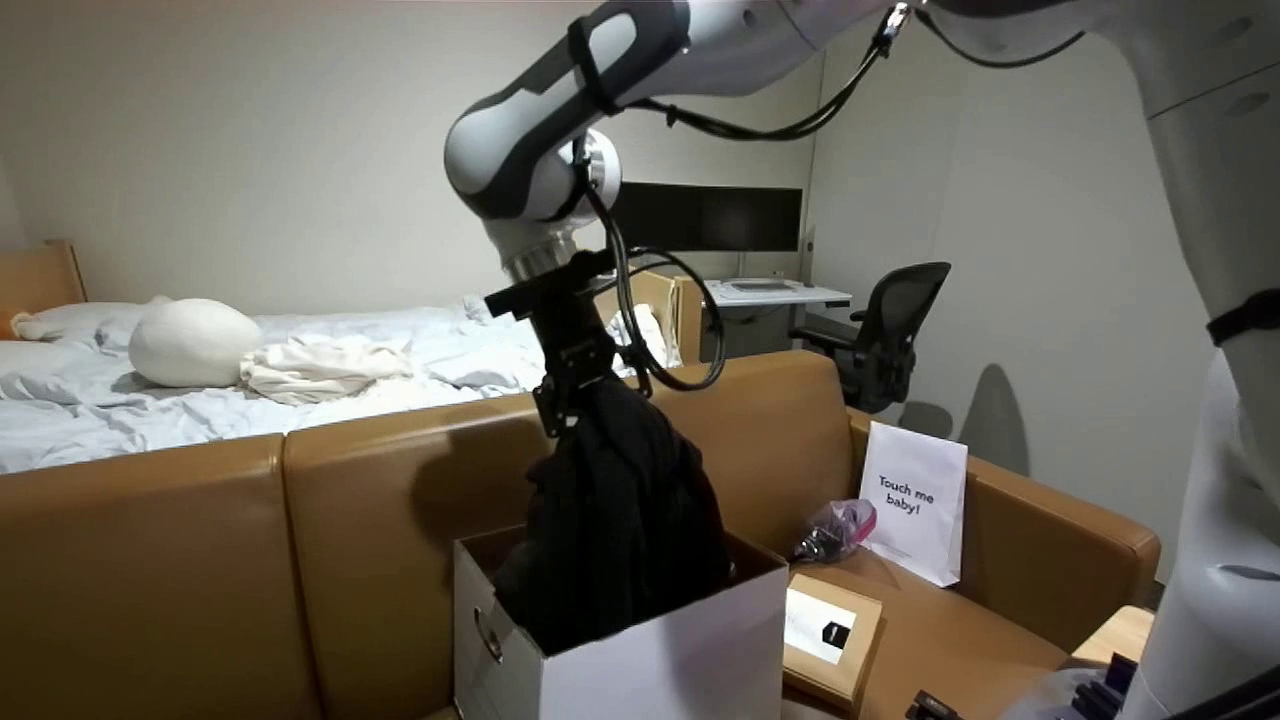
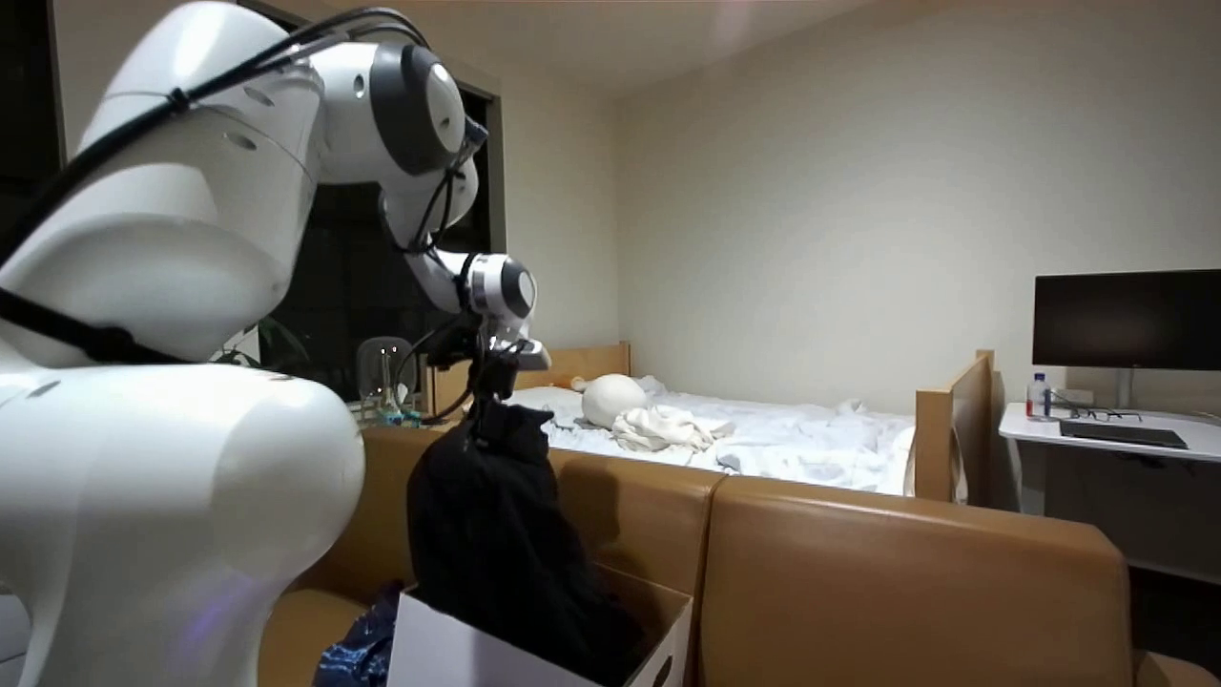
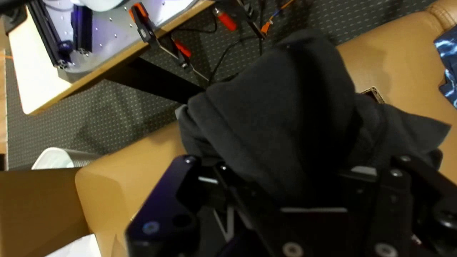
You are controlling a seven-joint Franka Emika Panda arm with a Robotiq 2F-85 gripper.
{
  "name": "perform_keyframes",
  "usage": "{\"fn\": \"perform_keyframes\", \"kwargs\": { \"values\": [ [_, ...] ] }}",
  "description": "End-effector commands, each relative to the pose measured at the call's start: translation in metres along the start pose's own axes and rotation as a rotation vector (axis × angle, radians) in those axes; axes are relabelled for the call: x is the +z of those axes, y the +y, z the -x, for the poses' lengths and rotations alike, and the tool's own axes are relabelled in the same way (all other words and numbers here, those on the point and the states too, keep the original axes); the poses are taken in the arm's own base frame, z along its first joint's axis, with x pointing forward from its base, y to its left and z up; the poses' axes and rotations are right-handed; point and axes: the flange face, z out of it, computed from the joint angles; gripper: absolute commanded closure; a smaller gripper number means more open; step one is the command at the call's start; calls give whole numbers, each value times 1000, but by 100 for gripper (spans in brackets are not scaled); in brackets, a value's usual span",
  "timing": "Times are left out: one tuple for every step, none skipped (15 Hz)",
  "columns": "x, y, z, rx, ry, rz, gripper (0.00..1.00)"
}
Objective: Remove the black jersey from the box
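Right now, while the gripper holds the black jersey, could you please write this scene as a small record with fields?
Gripper: shut on the top part of the black jersey
Lower folds: inside the white box
Box state: open at the top; base mostly out of frame in both exterior views
On the brown sofa: flat carton, plastic bag, white paper bag reading "Touch me baby!"
Behind the sofa: bed with a round white cushion
Task status: removal not yet complete

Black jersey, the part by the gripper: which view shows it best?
The wrist view: the black jersey fills the middle, folds seen up close. In both exterior views it looks smaller, hanging from the gripper, its lower part in the box.
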Motion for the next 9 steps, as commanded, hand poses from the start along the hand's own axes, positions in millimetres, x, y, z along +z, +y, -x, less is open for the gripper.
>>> {"fn": "perform_keyframes", "kwargs": {
  "values": [
    [-26,83,15,97,-126,-104,99],
    [-30,105,14,111,-149,-139,99],
    [-35,126,12,124,-165,-164,99],
    [-38,148,10,135,-168,-182,99],
    [-34,106,-8,119,-124,-135,99],
    [-37,125,-9,139,-132,-154,99],
    [-39,138,-8,151,-136,-168,99],
    [-39,145,-7,157,-137,-174,99],
    [-38,145,-5,155,-137,-173,99]
  ]
}}
